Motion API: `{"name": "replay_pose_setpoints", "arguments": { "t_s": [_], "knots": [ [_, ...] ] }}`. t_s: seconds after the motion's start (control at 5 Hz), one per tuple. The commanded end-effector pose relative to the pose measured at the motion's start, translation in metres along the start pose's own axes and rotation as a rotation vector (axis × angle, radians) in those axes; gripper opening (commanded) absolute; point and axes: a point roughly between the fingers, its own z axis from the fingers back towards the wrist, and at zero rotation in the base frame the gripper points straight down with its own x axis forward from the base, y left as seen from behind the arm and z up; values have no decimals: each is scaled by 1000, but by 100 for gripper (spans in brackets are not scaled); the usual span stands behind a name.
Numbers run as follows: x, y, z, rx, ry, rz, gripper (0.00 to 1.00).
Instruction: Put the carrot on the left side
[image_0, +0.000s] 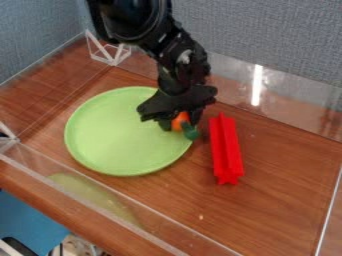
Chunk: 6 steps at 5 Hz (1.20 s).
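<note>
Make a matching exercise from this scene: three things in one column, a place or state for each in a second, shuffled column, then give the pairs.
Things:
1. small orange toy carrot with a green stem end
2. long red ridged bar
3. round light green plate

Places or states:
A. lies flat on the wooden tabletop, with its right edge under the gripper
B. between the fingers of the black gripper, at the plate's right edge
C. lies on the wood to the right of the plate, untouched by the gripper

Pairs: 1-B, 2-C, 3-A
</note>
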Motion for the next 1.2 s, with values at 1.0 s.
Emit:
{"name": "replay_pose_setpoints", "arguments": {
  "t_s": [1.0],
  "knots": [
    [17,14,44,53,-62,-6,0]
  ]
}}
